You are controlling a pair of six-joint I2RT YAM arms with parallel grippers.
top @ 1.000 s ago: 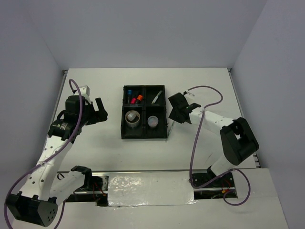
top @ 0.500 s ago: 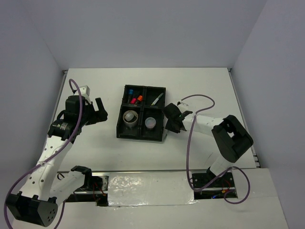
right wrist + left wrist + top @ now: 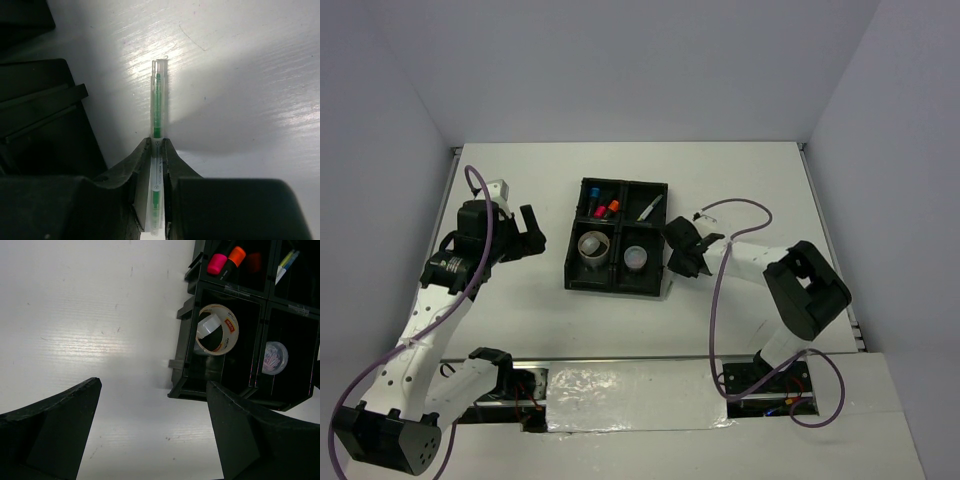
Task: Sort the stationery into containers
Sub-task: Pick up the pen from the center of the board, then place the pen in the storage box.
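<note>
The clear green pen is sitting on the white table just beside the right edge of the black tray. I can't tell if it's touching the surface or barely off it. The right gripper is pinching it, with both fingers closed tight on the lower half of the barrel and the capped end pointing away.

The tray is already looking pretty full: tape ring in one near compartment, round tub in the one next to it, pink highlighter and orange-capped stick in a far one, and a thin pen in the last.

The left gripper is hovering over bare table left of the tray, fingers spread wide and holding nothing.

So I'm guessing this is nearly done. I'm not seeing anything else loose on the table, so this pen is probably the last thing that needs dropping in.
</note>
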